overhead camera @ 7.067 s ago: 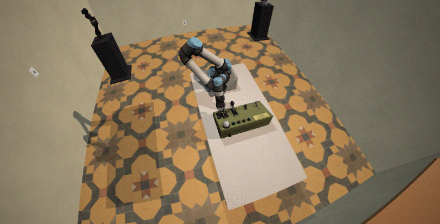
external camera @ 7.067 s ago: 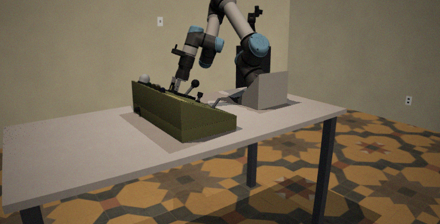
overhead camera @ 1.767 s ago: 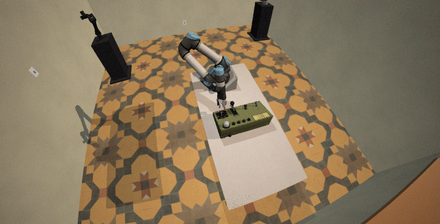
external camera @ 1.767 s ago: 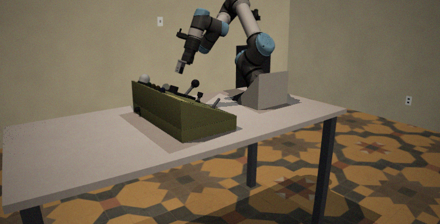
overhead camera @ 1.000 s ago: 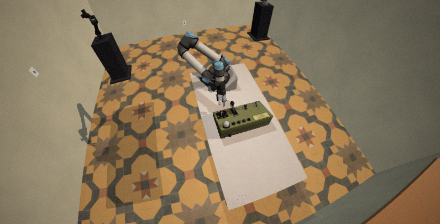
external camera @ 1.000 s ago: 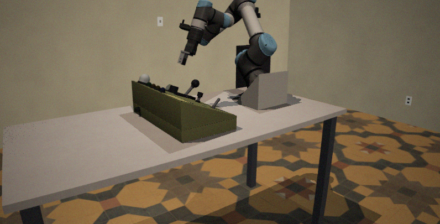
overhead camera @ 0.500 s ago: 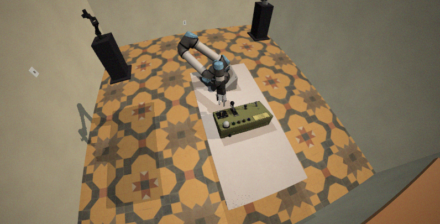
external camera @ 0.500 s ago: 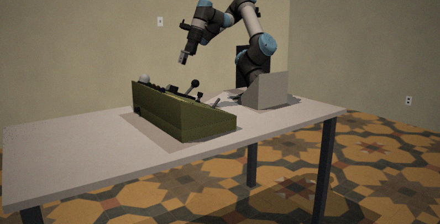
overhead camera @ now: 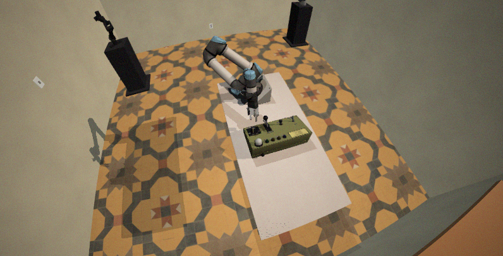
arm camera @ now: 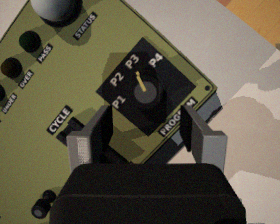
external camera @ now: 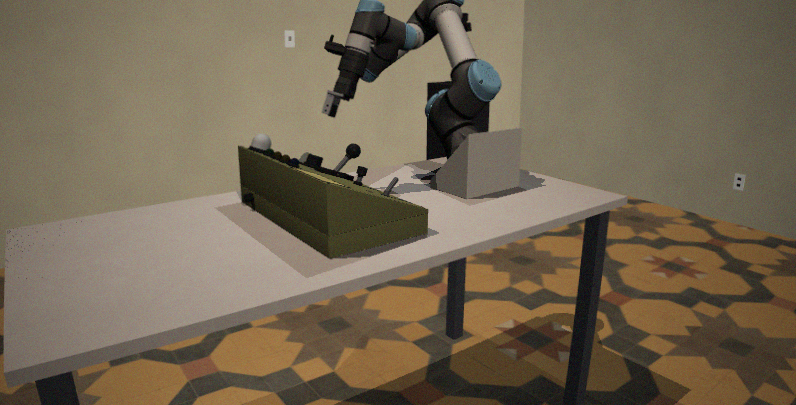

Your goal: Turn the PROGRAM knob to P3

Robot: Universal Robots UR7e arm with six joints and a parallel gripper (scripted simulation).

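The olive console [overhead camera: 277, 135] stands on the white table and shows in the exterior view [external camera: 328, 201] too. In the wrist view the black PROGRAM knob [arm camera: 147, 94] sits on a black plate marked P1 to P4. Its yellow pointer line aims at P3. My gripper [arm camera: 146, 119] is open and empty, with its fingers either side of the knob's plate as seen from above. In the exterior view the gripper [external camera: 330, 106] hangs well above the console's top. It also shows in the top view [overhead camera: 253, 116].
On the console are a white dome [arm camera: 55, 0], a row of black buttons [arm camera: 12, 67], a CYCLE control [arm camera: 63, 123], a ball-topped lever [external camera: 348, 156] and a small toggle [external camera: 391, 185]. The grey robot base block [external camera: 480, 164] stands behind the console.
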